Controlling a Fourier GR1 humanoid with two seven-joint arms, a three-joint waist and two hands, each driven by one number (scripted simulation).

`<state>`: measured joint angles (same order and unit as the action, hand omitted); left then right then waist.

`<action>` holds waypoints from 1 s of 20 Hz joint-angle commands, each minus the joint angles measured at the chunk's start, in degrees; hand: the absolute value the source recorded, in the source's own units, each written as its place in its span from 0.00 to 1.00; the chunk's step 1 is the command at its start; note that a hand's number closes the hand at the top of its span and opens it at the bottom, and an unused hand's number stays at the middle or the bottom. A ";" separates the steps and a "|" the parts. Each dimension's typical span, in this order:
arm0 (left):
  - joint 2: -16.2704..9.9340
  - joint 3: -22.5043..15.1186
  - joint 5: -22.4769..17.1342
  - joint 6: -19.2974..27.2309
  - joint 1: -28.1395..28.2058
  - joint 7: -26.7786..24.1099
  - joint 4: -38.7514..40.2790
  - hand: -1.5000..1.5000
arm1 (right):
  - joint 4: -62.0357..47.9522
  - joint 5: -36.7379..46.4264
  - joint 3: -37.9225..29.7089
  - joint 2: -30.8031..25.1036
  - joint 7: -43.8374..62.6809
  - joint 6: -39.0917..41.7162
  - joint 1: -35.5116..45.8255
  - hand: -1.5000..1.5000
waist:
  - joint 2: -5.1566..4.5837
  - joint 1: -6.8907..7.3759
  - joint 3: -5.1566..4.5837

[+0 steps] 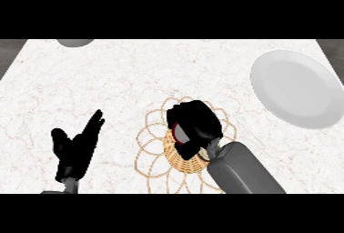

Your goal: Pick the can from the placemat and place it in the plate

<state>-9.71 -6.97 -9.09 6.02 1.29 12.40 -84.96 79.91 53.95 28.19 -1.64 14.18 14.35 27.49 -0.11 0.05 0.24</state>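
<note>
A woven tan placemat (153, 150) with looping edges lies on the counter near the front middle. My right hand (194, 120) sits over its centre, fingers curled round the can (183, 134), of which only a red and white sliver shows below the palm. The white plate (299, 88) lies at the far right, well apart from the hand. At the lower left my left hand (77, 145) rests open, fingers up.
A grey round object (75, 42) shows partly at the top edge, left of centre. The counter (101, 82) is pale marble, with dark floor past its far corners.
</note>
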 commanded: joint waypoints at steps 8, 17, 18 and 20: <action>-0.07 -0.55 0.02 -0.38 1.68 0.28 -0.93 0.50 | -7.02 17.76 -24.81 -1.13 37.58 -24.61 10.29 1.00 | -1.25 0.21 -0.64; 0.31 -1.62 0.47 -1.31 -1.12 0.68 -0.50 0.50 | -14.21 39.18 -34.24 -0.89 61.32 -41.74 19.98 1.00 | -2.02 3.62 -0.42; 1.32 -2.73 0.49 -1.34 0.12 0.38 -0.77 0.50 | -14.68 40.27 -36.24 -1.00 62.61 -42.03 21.72 1.00 | -2.00 4.40 -0.41; 1.03 -2.28 0.43 -1.46 -0.97 0.53 -0.64 0.50 | -15.17 44.37 -38.16 -0.97 63.49 -46.39 21.12 1.00 | -2.01 3.95 -0.32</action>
<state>-9.38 -8.38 -8.41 5.11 0.23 12.41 -86.66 66.88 90.85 -6.68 -3.29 63.89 -21.75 46.57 -1.92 3.53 0.02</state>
